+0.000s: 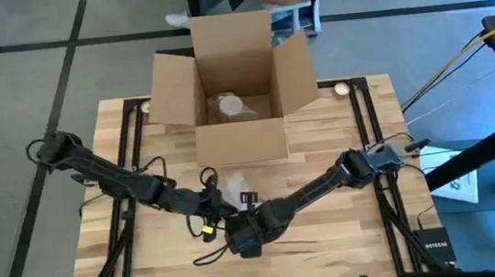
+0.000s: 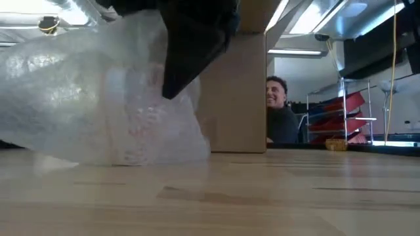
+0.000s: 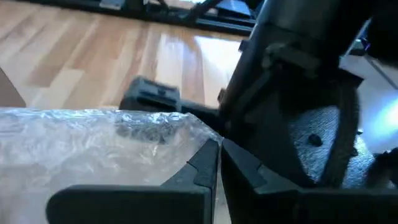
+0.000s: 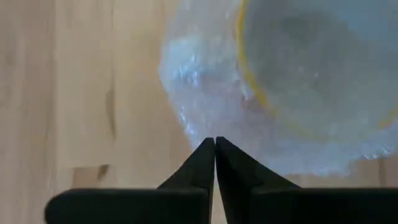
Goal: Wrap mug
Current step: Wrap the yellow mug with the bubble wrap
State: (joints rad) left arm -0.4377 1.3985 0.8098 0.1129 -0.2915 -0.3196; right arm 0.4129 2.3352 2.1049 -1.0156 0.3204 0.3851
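The mug (image 4: 311,56), pale with a yellow rim, shows through the clear bubble wrap (image 4: 205,87) that covers it; the bundle (image 2: 111,98) rests on the wooden table (image 2: 275,196) near its front middle. In the high view the wrap (image 1: 232,181) lies between both arms. My left gripper (image 3: 219,149) is shut at the wrap's edge, coming from the table's left. My right gripper (image 4: 214,144) is shut at the wrap's rim beside the mug, coming from above. My left gripper has its fingertips pinched on an edge of the bubble wrap (image 3: 200,138), where the sheet runs out to a corner. The wrap spreads away from the fingers, slack and crumpled. My right gripper is shut on nothing just above the outer edge of the wrap (image 4: 208,127) beside the mug's rim, with the fingers pointing down. The bundle stays on the table.
An open cardboard box (image 1: 233,89) stands at the table's far middle with a wrapped bundle (image 1: 230,106) inside. A person (image 2: 281,118) sits beyond the far edge. Bare wood lies to the left and right of the arms.
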